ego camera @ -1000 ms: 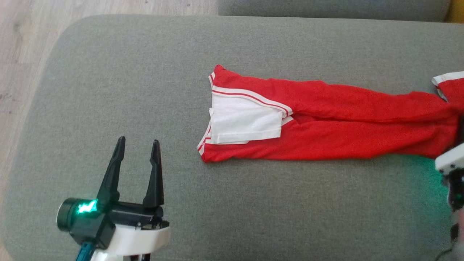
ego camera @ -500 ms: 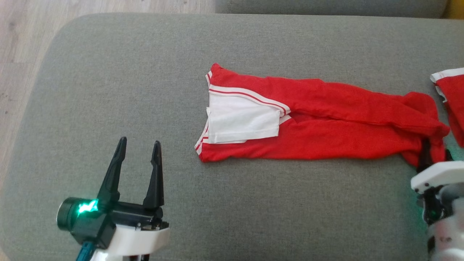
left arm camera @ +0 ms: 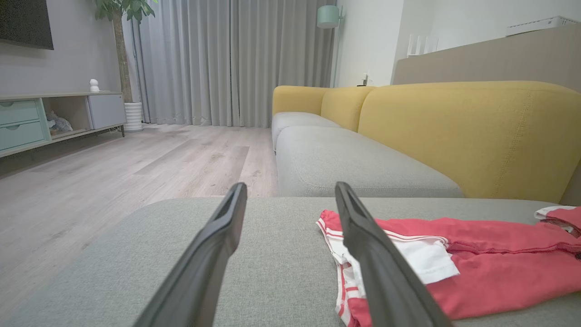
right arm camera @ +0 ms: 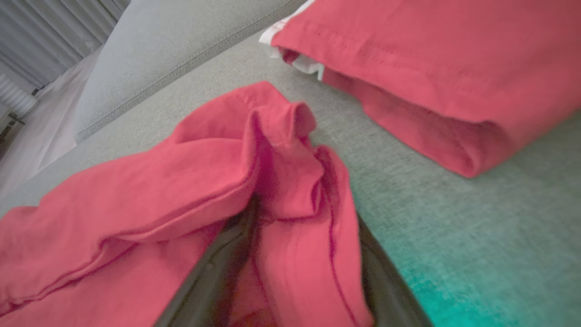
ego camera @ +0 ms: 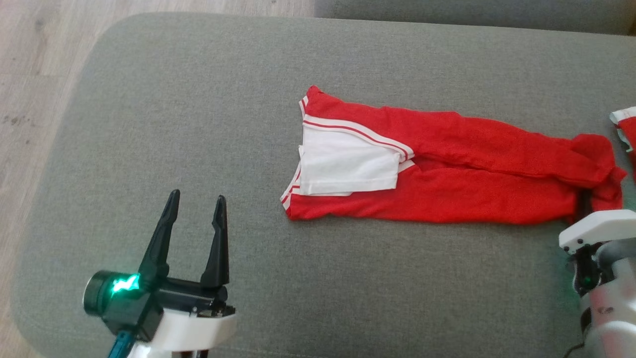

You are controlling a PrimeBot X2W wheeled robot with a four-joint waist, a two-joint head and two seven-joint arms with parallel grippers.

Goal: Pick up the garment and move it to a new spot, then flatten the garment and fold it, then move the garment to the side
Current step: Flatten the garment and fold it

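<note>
The red garment (ego camera: 447,184) with white trim lies stretched left to right on the grey ottoman (ego camera: 198,99), also seen in the left wrist view (left arm camera: 490,254). Its right end is bunched up. My right gripper (ego camera: 589,201) sits at that bunched end; in the right wrist view the garment's (right arm camera: 136,195) folds lie between the two spread fingers of the right gripper (right arm camera: 304,218), which hide the tips. My left gripper (ego camera: 197,195) hovers open over bare cushion, left of and nearer than the garment's white-trimmed end, with nothing between the fingers of the left gripper (left arm camera: 290,186).
A second red piece of cloth (ego camera: 626,124) lies at the ottoman's right edge, close beyond the right gripper, and shows folded in the right wrist view (right arm camera: 431,59). A yellow sofa (left arm camera: 454,131) stands behind the ottoman. Wooden floor (ego camera: 30,59) lies to the left.
The garment's right end went from stretched out to slack and bunched, and the right gripper's jaws came apart. The camera shifted slightly. The left arm has held still.
</note>
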